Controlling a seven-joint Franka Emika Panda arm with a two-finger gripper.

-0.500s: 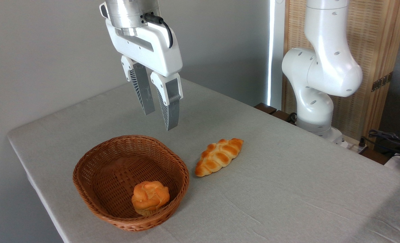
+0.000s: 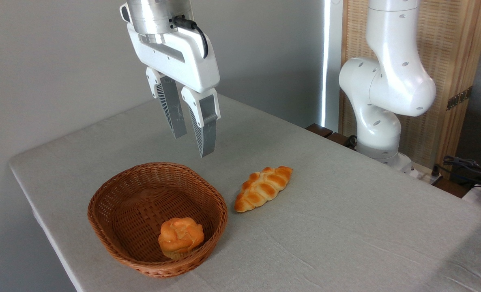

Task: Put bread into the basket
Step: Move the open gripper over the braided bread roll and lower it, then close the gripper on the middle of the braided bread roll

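Grey cloth covers the desk (image 2: 346, 227), with a plain grey wall behind it and a slatted wooden screen (image 2: 455, 81) at the far right. We see our jaws hanging in the air above the far rim of the basket (image 2: 114, 239), clear of everything, the two ribbed fingers (image 2: 204, 134) pointing down and tilted a little toward the right. They stand fully parted, with a wide gap between the tips, and hold nothing. The gripper (image 2: 191, 144) hangs from a white hand body and a metal wrist that runs out of the top of the picture; a black cable loops at the wrist. Our arm's base and lower joints (image 2: 382, 93) rise at the desk's far right edge, well apart from the basket. Inside the basket, against its near wall, sits a small round bun (image 2: 181, 237). The bread (image 2: 263, 187) lies flat on the cloth just beside the basket's right rim, outside it, its long axis slanting away to the upper right.
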